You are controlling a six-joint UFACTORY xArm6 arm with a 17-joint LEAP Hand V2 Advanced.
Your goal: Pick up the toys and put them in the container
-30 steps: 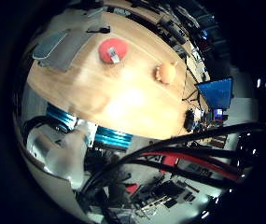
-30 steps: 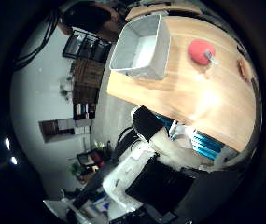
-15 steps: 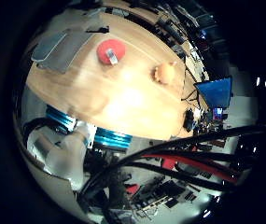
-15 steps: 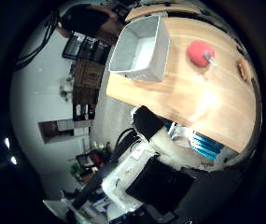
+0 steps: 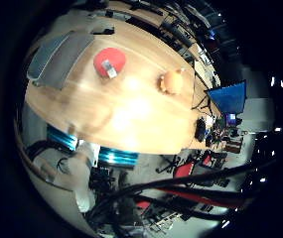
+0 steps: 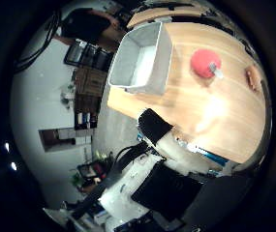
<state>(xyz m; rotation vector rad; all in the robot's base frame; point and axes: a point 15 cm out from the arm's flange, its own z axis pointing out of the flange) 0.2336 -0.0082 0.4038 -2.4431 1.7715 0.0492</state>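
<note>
A red round toy (image 5: pixel 108 62) with a grey part on it lies on the wooden table (image 5: pixel 131 109). An orange-tan toy (image 5: pixel 171 80) lies further along the table, away from the red one. A grey rectangular container (image 6: pixel 139 58) stands open at the table's end, beside the red toy (image 6: pixel 205 64); nothing shows inside it. My hand is high above the table, far from the toys and the container. All of them look small in the two palm views.
White and black parts of the arm (image 6: pixel 171 159) show past the table's near edge. A blue screen (image 5: pixel 227 97) and cluttered benches stand beyond the table's far side. Shelves and furniture (image 6: pixel 89 82) stand beyond the container's end.
Both pictures have shifted a little, so the camera has moved. The white arm parts take up less of the little finger side view. The toys and container lie where they were.
</note>
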